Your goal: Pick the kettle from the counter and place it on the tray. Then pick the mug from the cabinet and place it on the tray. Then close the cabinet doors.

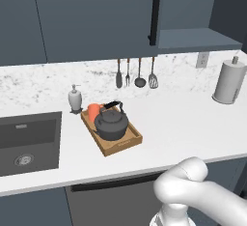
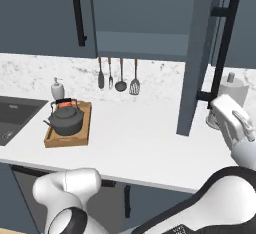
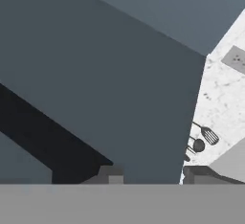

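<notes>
Right base view: arm's white hand sits at about 3 o'clock, just beside the black bar handle (image 2: 220,53) of the open right cabinet door (image 2: 196,58)
Gripper (image 3: 150,173): hand view has two dark tips at 6 o'clock, spread apart, either side of the door's edge; whether they actually touch the panel I cannot tell
Left cabinet door (image 1: 96,15): looks shut, its own black handle (image 1: 155,13) upright along the right edge
Cabinet shelf (image 1: 195,39): same slate colour, showing at 1 o'clock in the left base view
Tray (image 1: 129,143): on the counter (image 1: 183,123), right of the sink (image 1: 29,140), at roughly 9 o'clock in the right base view
Kettle (image 1: 111,124): standing inside the tray, handle arched over it
Mug (image 1: 93,111): orange, in the tray just behind the kettle, partly hidden by it
Soap dispenser (image 1: 75,98): just beside the tray's far corner
Utensils (image 1: 135,73): four hanging on the wall below the cabinet
Paper-towel roll (image 1: 229,81): upright at 3 o'clock, left base view
</notes>
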